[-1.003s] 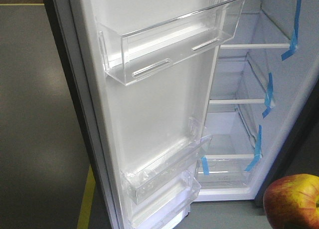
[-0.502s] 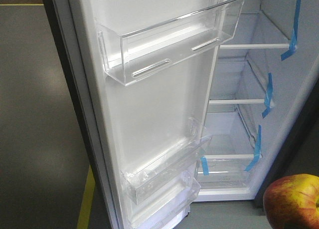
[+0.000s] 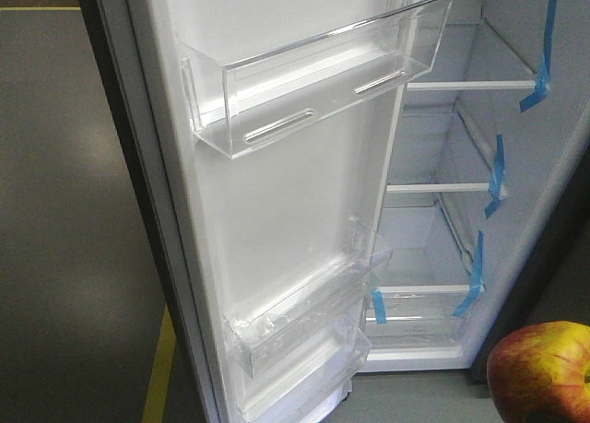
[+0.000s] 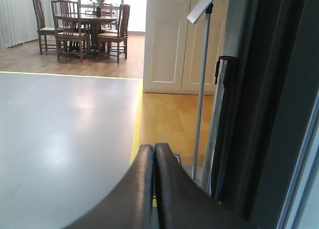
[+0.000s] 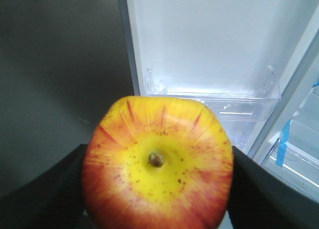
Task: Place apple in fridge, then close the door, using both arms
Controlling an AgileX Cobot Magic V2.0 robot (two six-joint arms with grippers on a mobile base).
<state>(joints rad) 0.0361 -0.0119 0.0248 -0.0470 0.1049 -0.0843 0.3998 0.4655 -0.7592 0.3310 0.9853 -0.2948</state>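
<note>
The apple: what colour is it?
The apple is red, yellow around the stem; right wrist view shows best.

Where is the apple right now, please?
The apple is at the front view's bottom right corner, near the open fridge, held by the right gripper.

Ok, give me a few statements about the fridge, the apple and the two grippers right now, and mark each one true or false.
1. The door of the fridge stands open. True.
2. The apple lies inside on a shelf. False: the right gripper holds it, outside the fridge.
3. The left gripper is shut with nothing between its fingers. True.
4. The upper door bin holds bottles. False: nothing shows in it.
5. The shelves carry blue tape at their right ends. True.
</note>
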